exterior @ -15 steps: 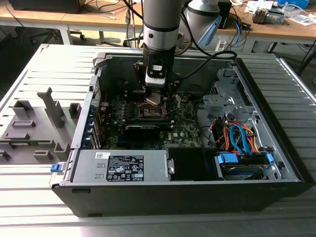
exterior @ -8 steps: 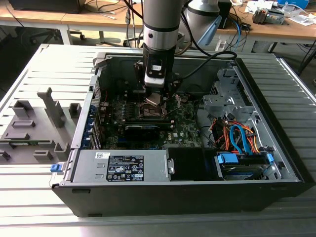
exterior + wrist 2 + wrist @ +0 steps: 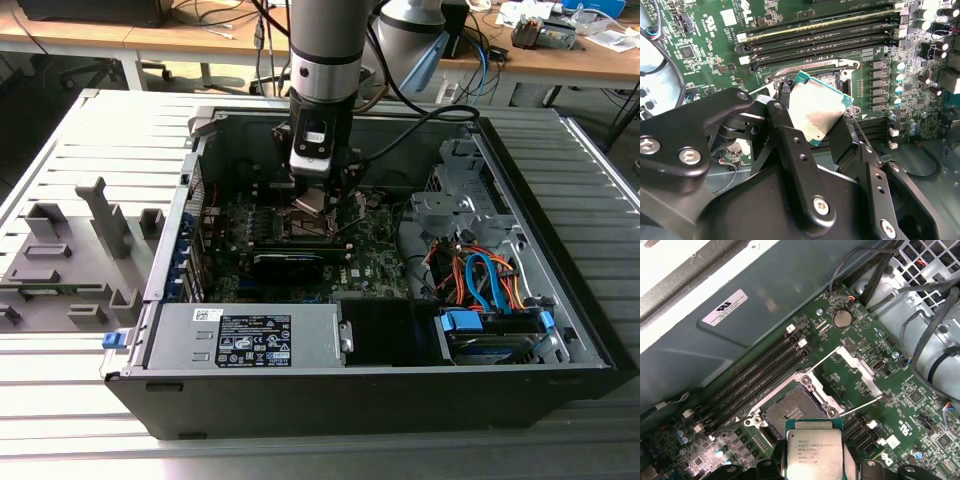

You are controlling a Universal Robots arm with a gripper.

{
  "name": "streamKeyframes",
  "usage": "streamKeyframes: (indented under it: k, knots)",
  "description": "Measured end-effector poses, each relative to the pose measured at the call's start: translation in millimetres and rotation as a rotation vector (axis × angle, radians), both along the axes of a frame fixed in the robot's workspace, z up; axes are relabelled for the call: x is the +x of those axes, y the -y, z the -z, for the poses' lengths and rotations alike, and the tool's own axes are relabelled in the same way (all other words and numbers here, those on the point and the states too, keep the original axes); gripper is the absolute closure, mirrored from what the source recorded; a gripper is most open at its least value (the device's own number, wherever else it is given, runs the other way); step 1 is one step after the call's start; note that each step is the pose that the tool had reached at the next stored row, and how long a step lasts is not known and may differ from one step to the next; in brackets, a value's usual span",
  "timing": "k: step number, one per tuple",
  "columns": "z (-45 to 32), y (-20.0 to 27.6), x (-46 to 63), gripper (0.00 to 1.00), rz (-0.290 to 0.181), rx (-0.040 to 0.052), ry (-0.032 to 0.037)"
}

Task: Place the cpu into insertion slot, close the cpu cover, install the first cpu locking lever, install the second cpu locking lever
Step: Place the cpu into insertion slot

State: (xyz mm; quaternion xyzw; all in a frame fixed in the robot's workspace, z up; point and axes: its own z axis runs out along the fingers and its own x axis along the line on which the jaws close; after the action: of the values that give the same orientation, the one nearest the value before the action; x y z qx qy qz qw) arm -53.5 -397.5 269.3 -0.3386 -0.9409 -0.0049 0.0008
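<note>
Clamping the silver-topped square cpu (image 3: 814,452), the black gripper (image 3: 816,121) hovers above the empty dark square insertion slot (image 3: 790,412), whose silvery frame cpu cover (image 3: 860,371) stands open.

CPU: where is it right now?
In both wrist views the cpu is clamped in the gripper, held just short of the open insertion slot, not seated.

- White label (image 3: 255,340) on the power supply box (image 3: 183,342), at the near side of the case: black lines and symbols, none I can read.
- Pale sticker (image 3: 725,306) on the case wall (image 3: 790,295), in the first wrist view: a mark and fine lines, not legible.
- cpu (image 3: 814,452): several lines on its metal top, unreadable.
- Motherboard (image 3: 862,337): small white markings, unreadable.
</note>
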Motion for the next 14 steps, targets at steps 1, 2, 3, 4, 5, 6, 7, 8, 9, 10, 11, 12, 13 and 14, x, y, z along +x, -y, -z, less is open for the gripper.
streamKeyframes:
  k: [1, 2, 3, 4, 5, 6, 7, 8, 9, 10, 11, 12, 13, 14]
  knots:
    - [0.0, 0.0, 0.0, 0.46, 0.004, -0.0001, 0.0]
    - [0.1, 0.0, 0.0, 0.46, 0.01, -0.0002, -0.0001]
    - [0.1, 0.0, 0.0, 0.46, 0.015, -0.0002, 0.0]
    - [0.1, 0.0, 0.0, 0.46, 0.019, -0.0003, 0.0]
    - [0.2, 0.0, 0.0, 0.46, 0.024, -0.0004, 0.0]
    - [0.2, 0.0, 0.0, 0.46, 0.028, -0.0005, 0.0]
    - [0.2, 0.0, 0.0, 0.46, 0.032, -0.0006, 0.0]
    - [0.2, 0.0, 0.0, 0.46, 0.036, -0.0006, -0.0001]
    - [0.2, 0.0, 0.0, 0.46, 0.039, -0.0008, 0.0]
    - [0.3, 0.0, 0.0, 0.46, 0.043, -0.0007, 0.0]
    - [0.3, 0.0, 0.0, 0.46, 0.046, -0.0008, 0.0]
    - [0.3, 0.0, 0.0, 0.46, 0.048, -0.0009, 0.0]
    - [0.4, 0.0, 0.0, 0.46, 0.052, -0.0008, 0.0]
    - [0.4, 0.0, 0.0, 0.46, 0.056, -0.001, 0.0]
